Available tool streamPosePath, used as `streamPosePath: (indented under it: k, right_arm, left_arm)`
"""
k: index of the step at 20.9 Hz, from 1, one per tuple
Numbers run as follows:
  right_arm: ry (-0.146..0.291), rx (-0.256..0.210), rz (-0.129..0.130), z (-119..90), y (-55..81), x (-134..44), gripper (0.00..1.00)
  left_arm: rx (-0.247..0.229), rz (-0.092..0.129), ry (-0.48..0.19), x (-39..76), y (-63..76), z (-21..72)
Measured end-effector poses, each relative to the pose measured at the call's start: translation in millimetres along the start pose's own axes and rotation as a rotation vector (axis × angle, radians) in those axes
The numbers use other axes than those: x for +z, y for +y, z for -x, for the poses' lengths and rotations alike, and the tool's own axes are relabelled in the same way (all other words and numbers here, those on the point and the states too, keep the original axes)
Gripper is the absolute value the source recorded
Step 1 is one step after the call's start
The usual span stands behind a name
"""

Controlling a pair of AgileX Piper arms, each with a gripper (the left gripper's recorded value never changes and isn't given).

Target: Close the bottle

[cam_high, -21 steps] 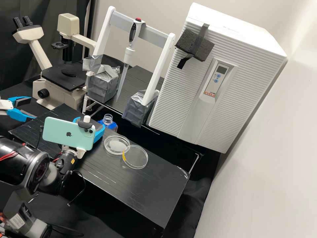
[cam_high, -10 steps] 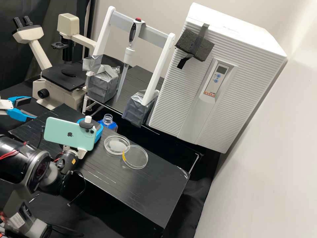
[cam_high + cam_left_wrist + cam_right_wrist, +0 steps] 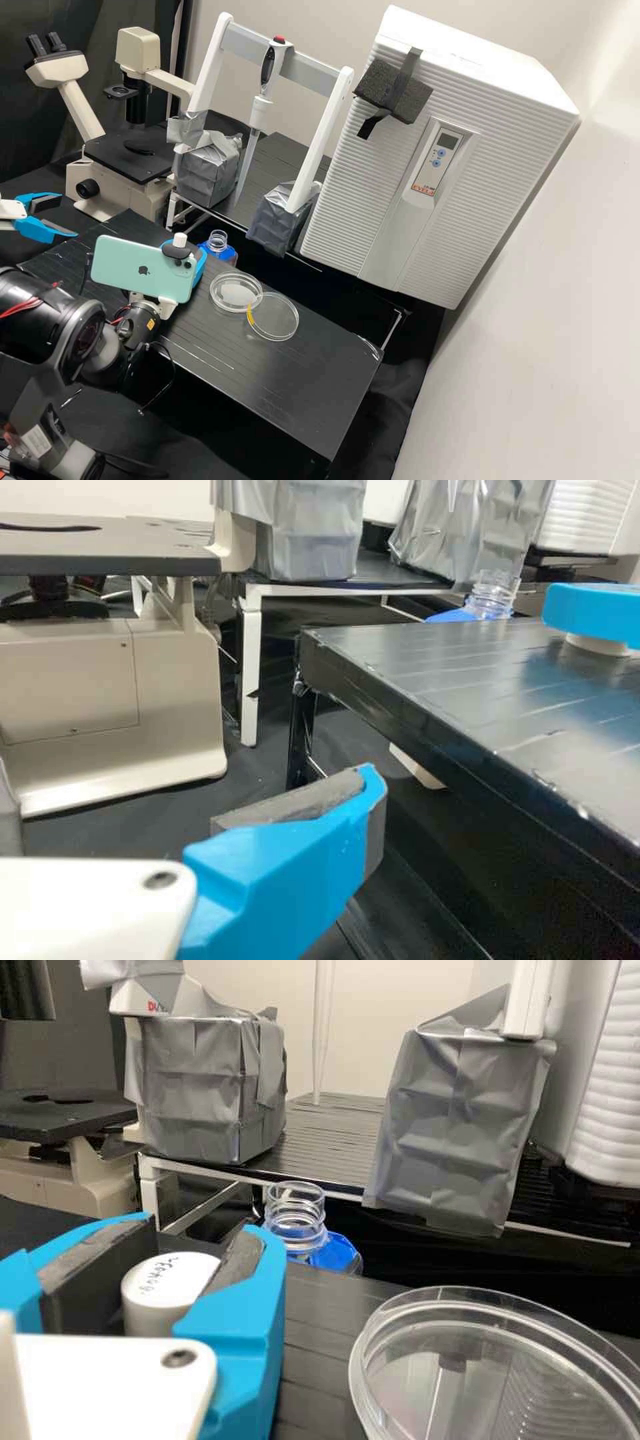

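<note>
1. Right wrist view: the right gripper (image 3: 165, 1265) is clamped on a white cap (image 3: 168, 1295). The cap sits upright between the two blue fingers, with their grey pads against its sides.
2. The gripper is positioned above the raised black platform (image 3: 330, 1320), near its far edge.
3. The bottle (image 3: 297, 1218) stands just beyond the cap, at that far edge. Its neck is uncapped and its body is blue around the shoulder. The lower part is hidden behind the platform. Cap and bottle are apart.
4. High view: the bottle (image 3: 217, 244) is just beside the right gripper's blue fingers (image 3: 199, 268).
5. The left gripper (image 3: 63, 215) is off the platform's left side, well apart from the bottle. Its fingers are spread, with nothing between them.
6. Two clear petri dishes (image 3: 235, 291) lie on the platform near the right gripper, rims touching.
7. Behind the platform stand a microscope (image 3: 100, 153), two silver-wrapped blocks (image 3: 207, 163) carrying a stand with a hanging pipette (image 3: 257, 113), and a white ribbed cabinet (image 3: 433, 167).
</note>
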Motion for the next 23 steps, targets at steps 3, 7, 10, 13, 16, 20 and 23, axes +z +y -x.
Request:
streamPosePath:
  k: [3,7,10,13,16,20,23]
  right_arm:
    - [0.001,0.001,0.0,0,0.3,-0.2,0.0]
    - [0.001,0.009,0.004,-1,2.4,0.3,0.0]
    - [0.022,0.041,0.009,-3,10.1,-4.9,0.0]
    - [0.056,0.077,0.015,-10,19.3,-12.0,0.0]
    - [0.084,0.106,0.013,-19,26.1,-18.9,0.0]
    - [0.089,0.108,0.022,-39,26.5,-22.2,0.0]
    - [0.089,0.119,0.037,-53,28.1,-23.2,0.0]
  left_arm:
    - [0.005,-0.003,-0.001,-0.4,1.4,-1.0]
    - [0.006,-0.004,-0.002,-0.5,1.9,-1.4]
    - [0.004,-0.005,-0.008,1.0,1.4,-2.0]
    - [0.003,-0.006,-0.011,1.9,1.2,-2.4]
    - [0.005,-0.004,-0.007,1.5,1.4,-2.4]
    - [0.005,-0.004,-0.007,1.5,1.4,-2.4]
    - [0.001,0.005,0.001,1.6,-0.7,-0.6]
